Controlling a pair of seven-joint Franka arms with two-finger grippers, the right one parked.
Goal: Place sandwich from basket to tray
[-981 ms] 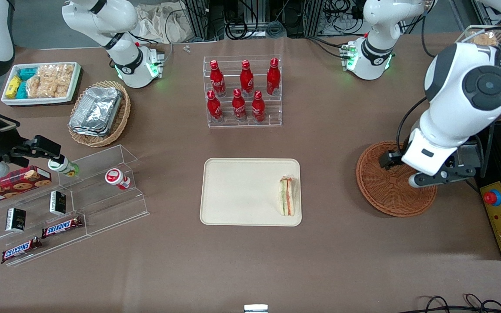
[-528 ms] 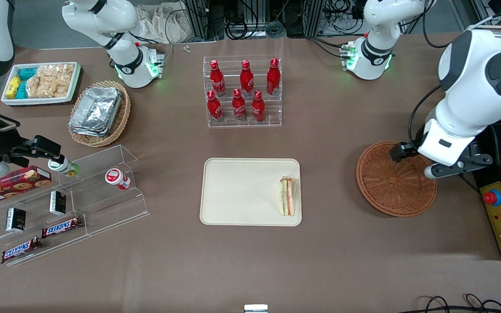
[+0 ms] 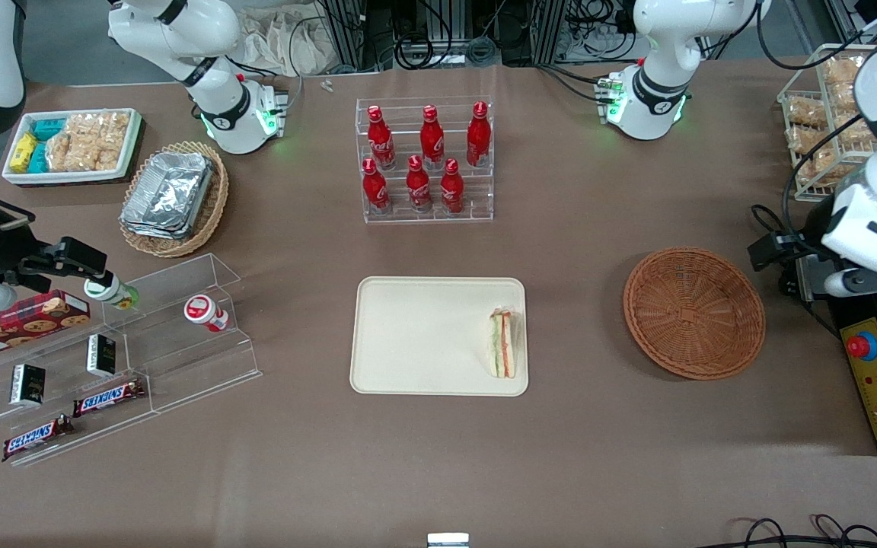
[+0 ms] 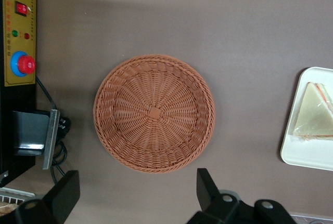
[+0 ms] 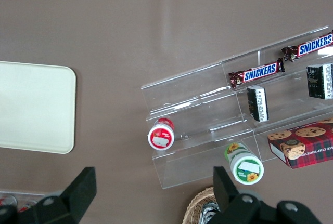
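1 sandwich (image 3: 502, 343) lies on the tray (image 3: 416, 335), the basket (image 3: 693, 312) bare; the task appears done. Released, its fingers spread, the gripper (image 4: 136, 198) hangs above the bench beside the basket.

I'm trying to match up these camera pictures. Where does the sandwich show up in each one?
Front view: the sandwich lies on the tray, at the edge nearest the basket.
Left wrist view: sandwich on the tray's corner, gripper open above the table.
Right wrist view: not in it; only the tray's bare end.
Shared landmark: the tray.
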